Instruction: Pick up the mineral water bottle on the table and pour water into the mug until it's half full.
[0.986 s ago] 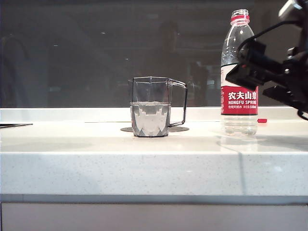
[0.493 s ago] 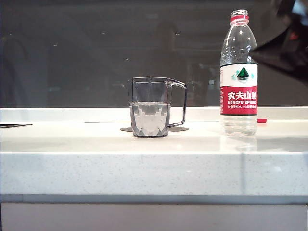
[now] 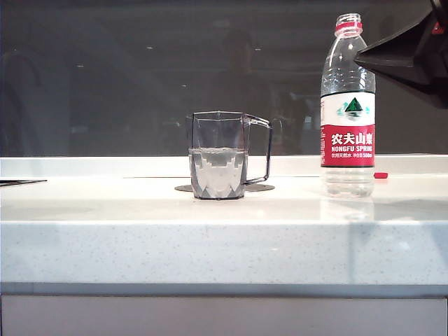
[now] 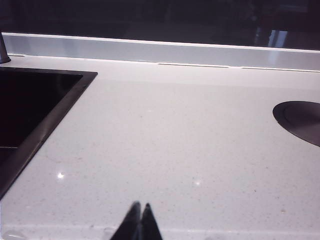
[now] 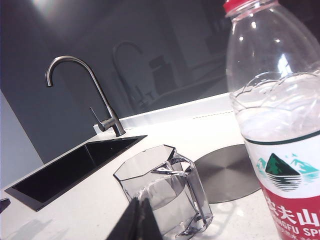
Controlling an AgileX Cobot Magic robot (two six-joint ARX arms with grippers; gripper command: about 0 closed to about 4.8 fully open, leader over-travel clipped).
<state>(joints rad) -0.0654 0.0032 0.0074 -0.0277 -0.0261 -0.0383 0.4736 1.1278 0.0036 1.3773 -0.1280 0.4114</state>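
Exterior view: mineral water bottle [image 3: 348,105] upright and uncapped on the tabletop [image 3: 210,231] at right, mug [image 3: 220,155] well apart at centre, about half filled with water [image 3: 218,168], right gripper [image 3: 364,59] a dark shape just beside the bottle's shoulder, apart from it. Left wrist view: left gripper [image 4: 138,222] pressed together over bare tabletop beside a black sink [image 4: 30,110]. Right wrist view: right gripper pressed together on nothing, mug just beyond its tips, bottle close alongside, faucet [image 5: 85,90] behind.
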